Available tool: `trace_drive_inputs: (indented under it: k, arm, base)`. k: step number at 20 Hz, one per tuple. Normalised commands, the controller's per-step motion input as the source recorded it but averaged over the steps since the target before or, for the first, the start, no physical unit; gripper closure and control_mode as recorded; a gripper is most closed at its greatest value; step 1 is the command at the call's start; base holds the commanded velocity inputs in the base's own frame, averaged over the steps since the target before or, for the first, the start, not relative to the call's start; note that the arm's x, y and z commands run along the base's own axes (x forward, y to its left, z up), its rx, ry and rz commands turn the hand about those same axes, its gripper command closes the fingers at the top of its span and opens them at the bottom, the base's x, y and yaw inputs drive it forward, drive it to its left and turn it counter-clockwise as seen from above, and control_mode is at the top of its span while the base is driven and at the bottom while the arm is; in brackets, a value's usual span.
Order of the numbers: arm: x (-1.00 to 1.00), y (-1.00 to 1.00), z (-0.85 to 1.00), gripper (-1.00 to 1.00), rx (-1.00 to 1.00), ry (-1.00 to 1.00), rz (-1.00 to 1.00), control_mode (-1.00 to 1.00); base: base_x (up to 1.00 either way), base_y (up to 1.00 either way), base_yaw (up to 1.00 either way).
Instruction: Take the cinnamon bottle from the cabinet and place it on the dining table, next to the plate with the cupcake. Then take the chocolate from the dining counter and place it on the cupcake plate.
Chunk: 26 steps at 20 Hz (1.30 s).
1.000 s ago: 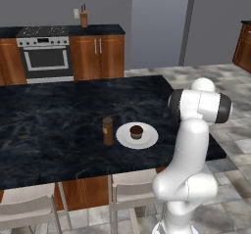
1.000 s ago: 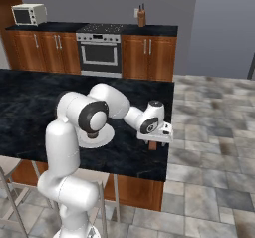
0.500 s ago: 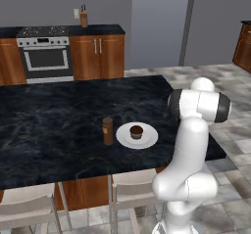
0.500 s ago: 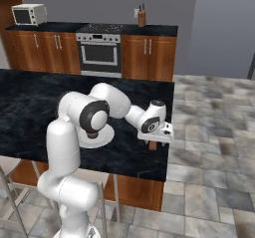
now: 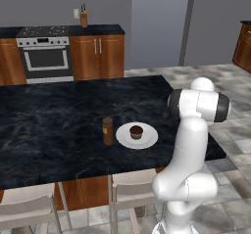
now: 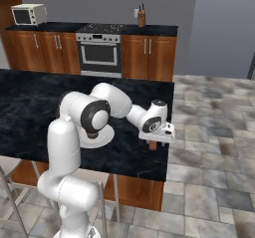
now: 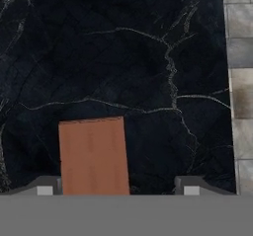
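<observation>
Black marble dining table (image 5: 59, 125) across the middle of the kitchen, reddish wood base below. On it, toward the near right part in the left base view, a round white plate (image 5: 148, 138) with a dark-topped cupcake (image 5: 136, 131) at its middle. Just left of the plate, upright, the brown cinnamon bottle (image 5: 108, 130), close beside the rim but apart from it. Seen from the right base view, white arm reaching low over the table's right end, gripper (image 6: 156, 143) pointing down near the table's right edge, with a sliver of reddish-brown showing below the hand. In the hand view, flat reddish-brown chocolate (image 7: 93, 156) lying on the dark marble, lengthwise toward the camera, its near end between the two finger tips (image 7: 45, 188). Left tip touching or nearly touching the bar's left side; right tip well clear of the bar, a stretch of bare marble between them. Claw released, not clamped on the bar. Grey floor tiles past the table edge along the right side of the hand view. At the far wall, a stove (image 5: 45, 56) set among wooden cupboards, a knife block (image 5: 84, 17) on the dark worktop to its right, a microwave (image 6: 28, 14) at the far left in the right base view. Pale chairs (image 5: 29, 208) tucked under the near side of the table.
</observation>
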Motion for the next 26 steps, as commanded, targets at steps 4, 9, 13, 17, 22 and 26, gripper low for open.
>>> trace_drive_inputs:
  k: [4, 9, 13, 17, 22, 26]
  arm:
    - [-0.13, 0.27, -0.46, 1.00, 0.00, 0.00, 0.00, -1.00]
    - [-0.07, 0.43, -0.32, 1.00, 0.00, 0.00, 0.00, -1.00]
    - [-0.06, 0.44, -0.25, 1.00, 0.00, 0.00, 0.00, -1.00]
    - [-0.09, 0.33, -0.16, 1.00, 0.00, 0.00, 0.00, -1.00]
    - [-0.13, 0.28, 0.02, 1.00, 0.01, 0.00, 0.00, -1.00]
    - [-0.12, 0.30, 0.30, 1.00, 0.00, -0.03, 0.00, -1.00]
  base:
    - [0.00, 0.00, 0.00]
    - [0.00, 0.00, 0.00]
    - [0.00, 0.00, 0.00]
    - [0.00, 0.00, 0.00]
    - [0.00, 0.00, 0.00]
    - [0.00, 0.00, 0.00]
